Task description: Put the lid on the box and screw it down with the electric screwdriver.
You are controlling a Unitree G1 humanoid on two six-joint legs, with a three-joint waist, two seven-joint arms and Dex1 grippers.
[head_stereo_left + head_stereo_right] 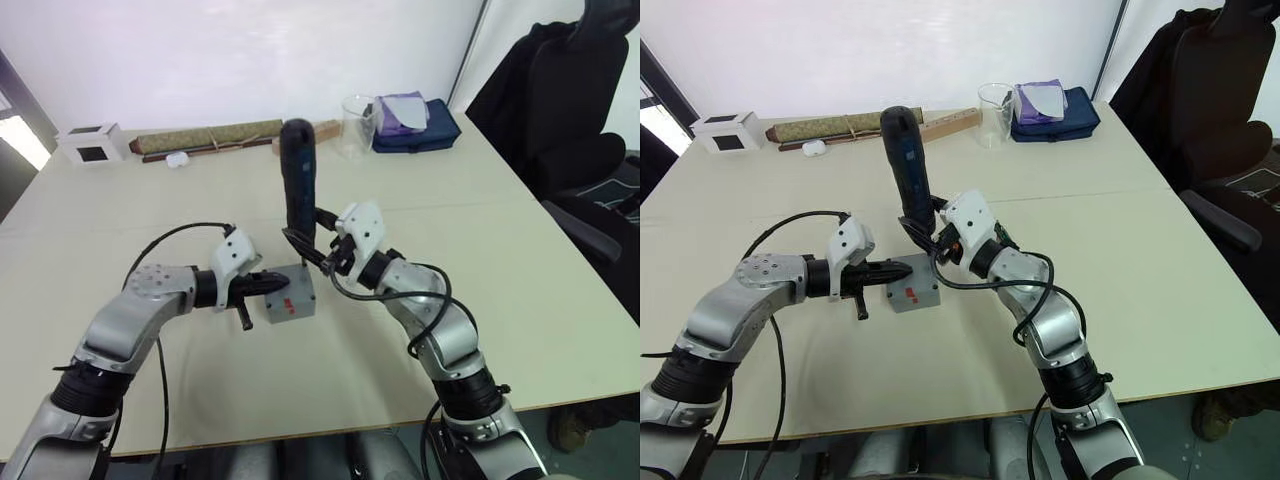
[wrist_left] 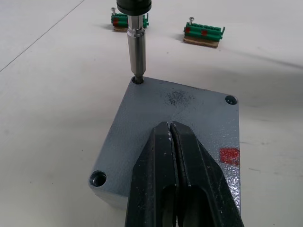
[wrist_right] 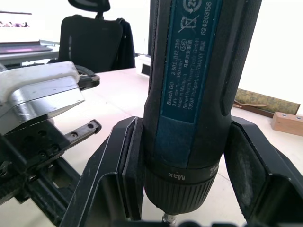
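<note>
One corner is being worked: the electric screwdriver [image 1: 908,165], clamped upright in the right claw [image 1: 923,240], has its bit seated in a corner hole of the lid [image 2: 180,118]. The lid already sits flush on the box [image 1: 913,293], so placing it looks done, and the box stands on the desk [image 1: 1120,240] between the two arms, at about 6 o'clock from the olive rolled mat [image 1: 845,127] along the far edge.

The left claw [image 1: 272,283] is clenched with nothing between its fingers, and its tips press down on the lid to hold the box steady. In the left wrist view two other corner holes are visible; whether screws sit in them is hard to tell, and the fourth corner is hidden behind the claw. My judgement is that screwing is under way, with at least this corner still to be finished and the rest to be checked.

Two green terminal blocks [image 2: 203,34] lie on the desk beyond the box. A white cube [image 1: 728,130] sits at the far left, and a clear beaker [image 1: 995,102] and a blue pouch [image 1: 1055,110] at the far right.
</note>
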